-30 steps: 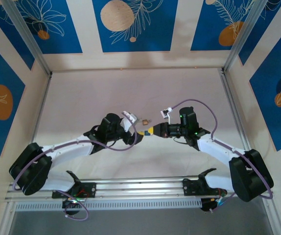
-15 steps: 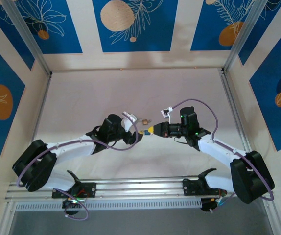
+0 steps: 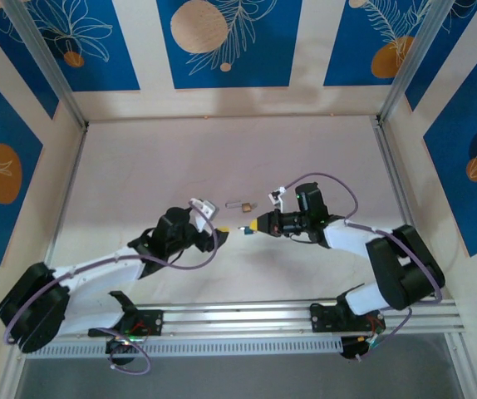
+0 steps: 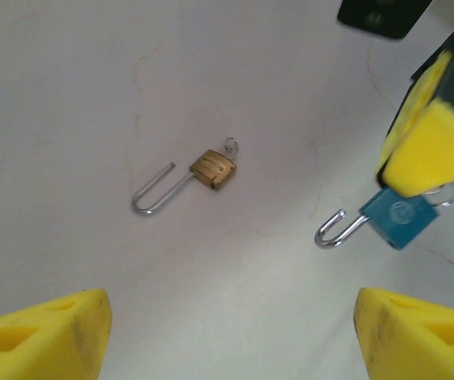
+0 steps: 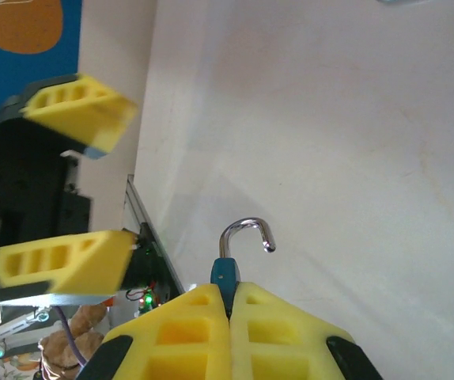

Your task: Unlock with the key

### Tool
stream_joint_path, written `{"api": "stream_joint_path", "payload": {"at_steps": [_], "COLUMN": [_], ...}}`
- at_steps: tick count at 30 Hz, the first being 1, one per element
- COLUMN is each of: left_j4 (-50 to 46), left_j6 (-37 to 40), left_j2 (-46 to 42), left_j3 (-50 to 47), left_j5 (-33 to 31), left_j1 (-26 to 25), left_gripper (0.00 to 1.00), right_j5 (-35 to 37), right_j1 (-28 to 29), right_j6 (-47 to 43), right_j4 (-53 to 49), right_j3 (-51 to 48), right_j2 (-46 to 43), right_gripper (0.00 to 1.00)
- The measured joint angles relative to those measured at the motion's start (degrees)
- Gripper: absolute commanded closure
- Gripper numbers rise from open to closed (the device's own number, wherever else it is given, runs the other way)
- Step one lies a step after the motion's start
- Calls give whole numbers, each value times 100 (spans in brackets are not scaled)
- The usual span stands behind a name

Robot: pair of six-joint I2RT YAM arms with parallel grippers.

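Note:
A small brass padlock lies on the white table with its silver shackle swung open. A tiny silvery loop, seemingly the key's head, sticks out of its far end. My left gripper hovers open short of it, nothing between its yellow fingers. In the top view this padlock lies beyond both grippers. My right gripper is shut on a blue padlock, also seen from the left wrist, whose shackle hangs open. It holds it just off the left gripper's tip.
The left gripper's two yellow fingers stand wide apart in the right wrist view. An aluminium rail runs along the near edge. Patterned blue walls close in the table at the back and sides, with bare table beyond the padlocks.
My left arm has drawn back to the left and toward the near edge, away from the brass padlock. My right gripper has come down slightly, still holding the blue padlock.

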Motion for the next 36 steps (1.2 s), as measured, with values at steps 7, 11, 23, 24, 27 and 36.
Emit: {"api": "stream_joint_path", "payload": {"at_steps": [7, 11, 23, 24, 27, 36], "left_j4": [-125, -127, -101, -96, -90, -81], "left_j6": [0, 0, 2, 2, 4, 2], "left_j2": [-702, -737, -664, -651, -627, -627], "left_j3": [-166, -212, -249, -260, -282, -284], "left_j5": [-367, -444, -483, -483, -483, -481], "left_j1": [0, 0, 4, 4, 4, 4], "left_gripper": [20, 19, 19, 19, 19, 19], "right_j5": [118, 243, 619, 621, 629, 645], "right_j1": [17, 55, 264, 284, 319, 330], "right_j6": [-151, -240, -623, -645, -686, -734], "right_j4": [127, 153, 59, 42, 11, 28], "right_j3": [448, 748, 1121, 1121, 1121, 922], "right_j2": [787, 1182, 1836, 1873, 1908, 1908], "right_gripper": [100, 100, 100, 100, 100, 100]}}
